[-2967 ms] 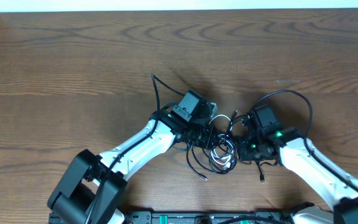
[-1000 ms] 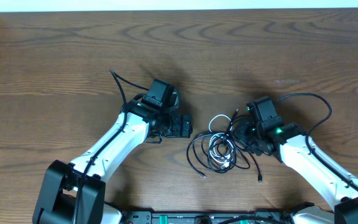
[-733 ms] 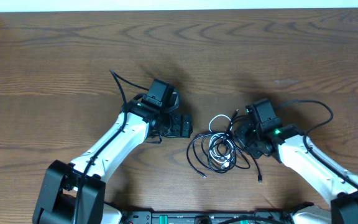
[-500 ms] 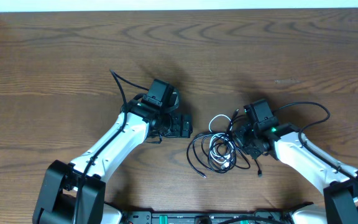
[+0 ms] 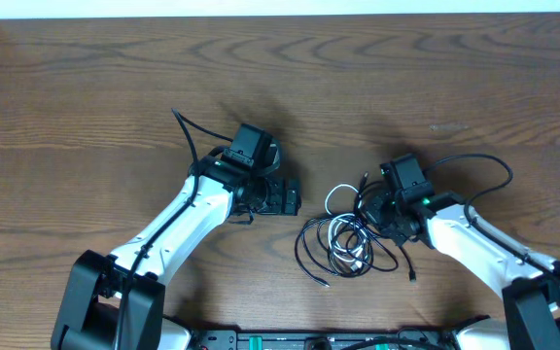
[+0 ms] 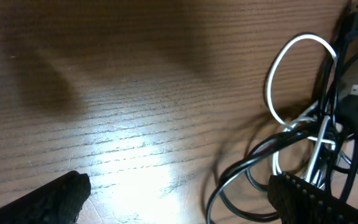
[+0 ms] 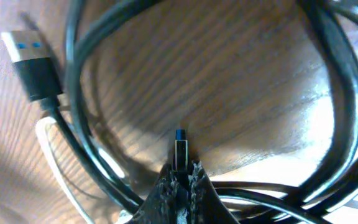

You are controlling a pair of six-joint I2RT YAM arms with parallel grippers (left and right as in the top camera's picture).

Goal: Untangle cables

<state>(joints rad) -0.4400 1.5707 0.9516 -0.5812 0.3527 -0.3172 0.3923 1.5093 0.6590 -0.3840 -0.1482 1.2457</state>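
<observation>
The cables lie in a knot on the wooden table, black loops wound around a white one. At the knot's right edge my right gripper is shut on a black cable's plug. In the right wrist view that small plug sticks out from the closed right gripper, with black loops around it and a second USB plug at upper left. My left gripper stands open just left of the knot, holding nothing. The left gripper faces the white loop and black cords.
Both arms reach in from the near edge of the table. A thick black wire arcs off my right arm beside the knot, and another rises from the left arm. A pale wall strip runs along the far edge.
My right gripper has closed on the black plug and shifted slightly forward, nudging the knot. The left arm drew back from the knot earlier and has held still, open, over the last second.
</observation>
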